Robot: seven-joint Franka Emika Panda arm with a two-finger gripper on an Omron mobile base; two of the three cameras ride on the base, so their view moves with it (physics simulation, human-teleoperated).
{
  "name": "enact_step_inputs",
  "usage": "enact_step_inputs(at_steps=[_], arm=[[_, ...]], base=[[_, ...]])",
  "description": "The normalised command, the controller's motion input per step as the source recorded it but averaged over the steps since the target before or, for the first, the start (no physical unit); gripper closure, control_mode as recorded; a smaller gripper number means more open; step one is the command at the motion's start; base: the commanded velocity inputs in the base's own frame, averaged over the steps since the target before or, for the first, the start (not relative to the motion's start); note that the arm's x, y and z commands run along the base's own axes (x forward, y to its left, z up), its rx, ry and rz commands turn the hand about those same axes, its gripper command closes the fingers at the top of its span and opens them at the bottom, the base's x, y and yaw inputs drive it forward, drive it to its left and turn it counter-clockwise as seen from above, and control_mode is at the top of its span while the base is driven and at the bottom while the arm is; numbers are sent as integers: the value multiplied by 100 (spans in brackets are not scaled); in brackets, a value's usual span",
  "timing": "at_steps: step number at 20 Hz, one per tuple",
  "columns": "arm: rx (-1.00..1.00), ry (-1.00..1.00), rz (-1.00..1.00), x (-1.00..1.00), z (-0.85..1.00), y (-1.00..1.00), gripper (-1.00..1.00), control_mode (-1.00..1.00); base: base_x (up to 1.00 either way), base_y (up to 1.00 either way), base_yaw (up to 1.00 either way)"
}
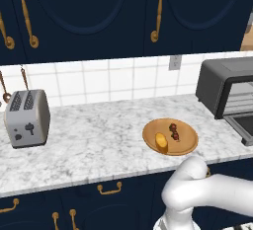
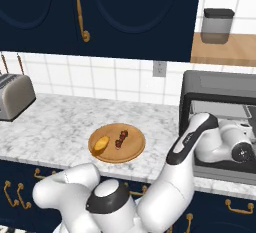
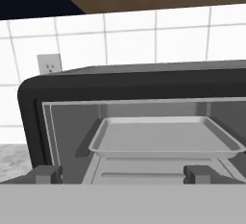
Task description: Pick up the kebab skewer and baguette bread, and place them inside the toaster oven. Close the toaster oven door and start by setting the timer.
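The kebab skewer (image 1: 174, 132) (image 2: 121, 139) and the baguette bread (image 1: 161, 142) (image 2: 101, 144) lie side by side on a round wooden plate (image 1: 148, 131) (image 2: 134, 152) on the marble counter. To their right stands the dark grey toaster oven (image 1: 215, 83) (image 2: 215, 84) (image 3: 120, 81). The toaster oven door (image 1: 243, 125) is folded down. Inside, a grey tray (image 3: 163, 136) rests on the rack. My gripper (image 3: 123, 174) is open and holds nothing. It faces the oven's mouth from just in front, well to the right of the plate.
A silver two-slot toaster (image 1: 27, 118) (image 2: 12, 97) stands at the counter's left end. A wall outlet (image 1: 175, 62) (image 2: 159, 68) sits in the backsplash tiles. A grey canister (image 2: 217, 25) is on a wooden shelf above the oven. Dark blue cabinets hang overhead.
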Motion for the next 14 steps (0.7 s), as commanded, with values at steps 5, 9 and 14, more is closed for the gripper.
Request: enact_step_inputs(at_steps=[5, 9, 14], arm=[[0, 4, 0, 27, -12, -12, -100, -100], [0, 1, 0, 50, -2, -15, -100, -100], [0, 2, 0, 39, -18, -7, -100, -100]], base=[[0, 0, 0], [0, 0, 0], [0, 0, 0]])
